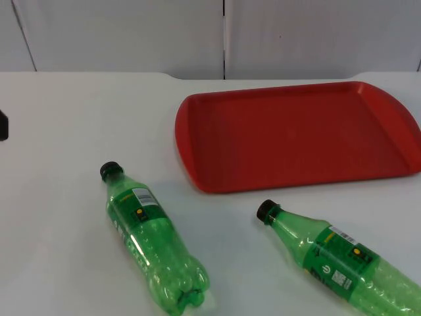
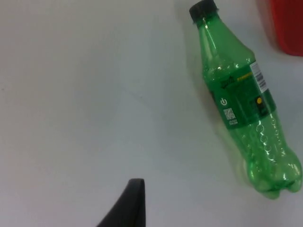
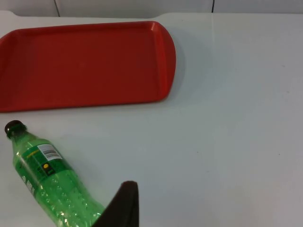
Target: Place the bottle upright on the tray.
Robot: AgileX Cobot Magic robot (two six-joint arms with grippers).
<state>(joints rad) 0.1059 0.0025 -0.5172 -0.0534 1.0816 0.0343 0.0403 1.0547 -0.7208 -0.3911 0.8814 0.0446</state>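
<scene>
Two green plastic bottles with black caps lie on their sides on the white table. The left bottle [image 1: 150, 242] [image 2: 241, 104] points its cap toward the back. The right bottle [image 1: 339, 263] [image 3: 47, 187] lies near the front right, cap toward the tray. The red tray [image 1: 296, 131] [image 3: 80, 64] sits bare at the back right; its corner [image 2: 289, 26] appears beyond the left bottle. My left gripper [image 2: 128, 208] hovers over bare table to the left of the left bottle. My right gripper [image 3: 120, 208] hovers just right of the right bottle's base. Neither holds anything.
A grey partition wall [image 1: 223, 33] closes the table at the back. A black part of the left arm [image 1: 2, 125] shows at the table's left edge. White table surface [image 1: 66, 112] stretches left of the tray and right of the right bottle.
</scene>
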